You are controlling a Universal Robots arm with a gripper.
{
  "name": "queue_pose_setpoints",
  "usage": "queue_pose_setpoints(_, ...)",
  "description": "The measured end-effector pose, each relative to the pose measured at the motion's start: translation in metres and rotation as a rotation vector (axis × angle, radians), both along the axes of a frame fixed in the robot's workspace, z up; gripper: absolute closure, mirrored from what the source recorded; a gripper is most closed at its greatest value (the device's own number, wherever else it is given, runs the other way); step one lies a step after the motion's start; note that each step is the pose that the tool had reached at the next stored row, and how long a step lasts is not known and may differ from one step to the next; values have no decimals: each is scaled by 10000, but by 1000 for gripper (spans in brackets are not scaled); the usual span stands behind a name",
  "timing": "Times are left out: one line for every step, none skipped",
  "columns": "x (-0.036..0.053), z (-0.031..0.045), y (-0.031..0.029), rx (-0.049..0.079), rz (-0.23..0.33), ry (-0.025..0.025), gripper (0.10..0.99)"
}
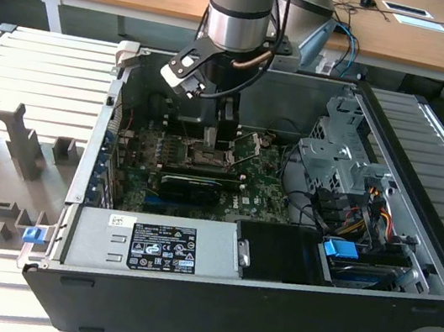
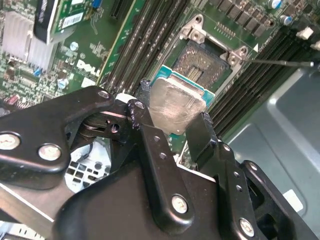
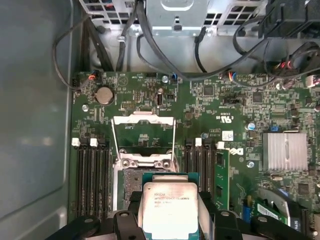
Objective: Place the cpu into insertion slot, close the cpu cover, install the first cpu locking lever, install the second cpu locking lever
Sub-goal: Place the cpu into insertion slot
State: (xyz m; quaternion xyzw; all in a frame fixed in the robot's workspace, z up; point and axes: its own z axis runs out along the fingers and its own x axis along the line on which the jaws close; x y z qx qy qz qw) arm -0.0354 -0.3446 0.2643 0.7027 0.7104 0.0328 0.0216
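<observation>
Case (image 1: 180, 317): hand (image 2: 173, 114) grips cpu (image 2: 177, 102) (cpu cover (image 3: 143, 120) open).

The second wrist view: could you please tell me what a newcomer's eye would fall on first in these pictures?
The silver-topped cpu, clamped in the black gripper, hangs over the open insertion slot. In the first wrist view the cpu cover stands swung open at the slot's edge. In the exterior view the arm reaches down into the open computer case.
</observation>
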Motion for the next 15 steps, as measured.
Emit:
queue_pose_setpoints(-10, -29, 2, 0, 1, -1, 557)
queue_pose_setpoints(-14, -60, 6, 0, 1, 0, 557)
queue_pose_setpoints(-14, -81, 9, 0, 3, 0, 557)
queue_pose_setpoints(-14, -89, 9, 1, 4, 0, 557)
queue_pose_setpoints(-14, -98, 10, 0, 2, 0, 557)
queue_pose_setpoints(-15, -106, 12, 0, 1, 0, 557)
queue_pose_setpoints(-15, -117, 14, 0, 1, 0, 557)
queue_pose_setpoints(-18, -124, 19, -2, -1, 1, 557)
queue_pose_setpoints(-18, -137, 20, -2, 3, -1, 557)
queue_pose_setpoints(-21, -147, 20, -3, 1, -1, 557)
queue_pose_setpoints(-22, -154, 20, -2, 2, 0, 557)
queue_pose_setpoints(-22, -158, 20, -2, 3, 0, 557)
queue_pose_setpoints(-22, -162, 20, -3, 4, 0, 557)
queue_pose_setpoints(-22, -165, 20, -4, 4, 1, 557)
queue_pose_setpoints(-23, -169, 20, -2, 5, 0, 557)
